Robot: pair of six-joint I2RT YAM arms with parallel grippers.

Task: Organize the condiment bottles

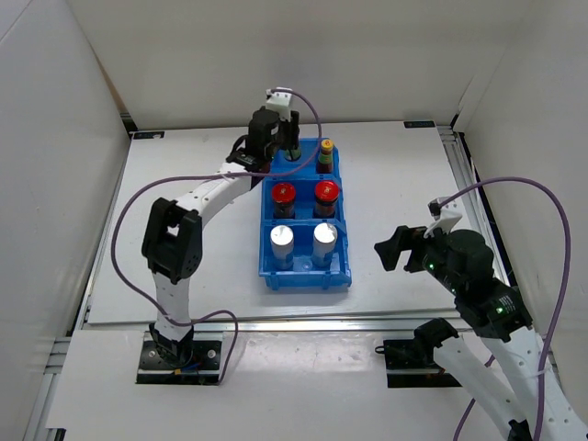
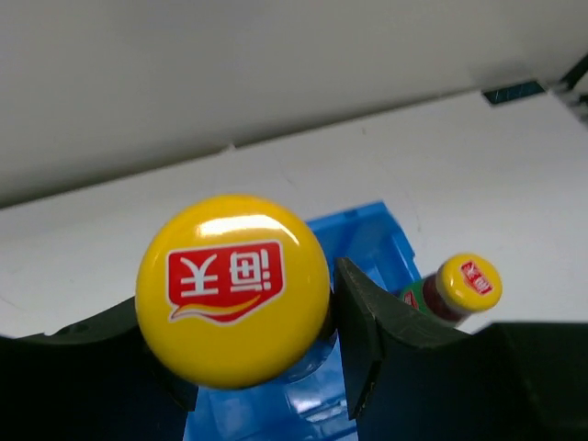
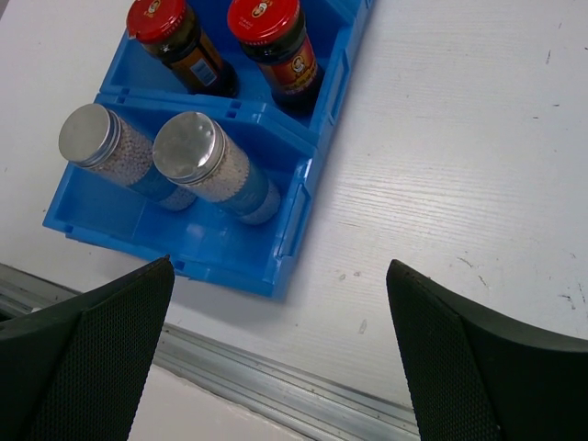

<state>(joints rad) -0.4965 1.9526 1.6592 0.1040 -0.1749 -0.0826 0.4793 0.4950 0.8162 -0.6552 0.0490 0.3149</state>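
Observation:
The blue bin [image 1: 308, 280] holds five of the six bottles. My left gripper [image 1: 287, 138] hangs over the far compartment, shut on a slim yellow-capped bottle [image 2: 232, 288] held in the air above it, one finger on each side below the cap. The second yellow-capped bottle [image 1: 326, 147] stands in that compartment and also shows in the left wrist view [image 2: 467, 284]. Two red-lidded jars [image 1: 284, 193] [image 1: 326, 191] fill the middle compartment. Two silver-topped white cylinders [image 1: 281, 237] [image 1: 324, 233] fill the near one. My right gripper [image 1: 409, 239] is open and empty, right of the bin [image 3: 184, 248].
White walls close in the table at the back and both sides. A metal rail [image 3: 276, 386] runs along the table's near edge. White tabletop [image 3: 459, 184] lies right of the bin.

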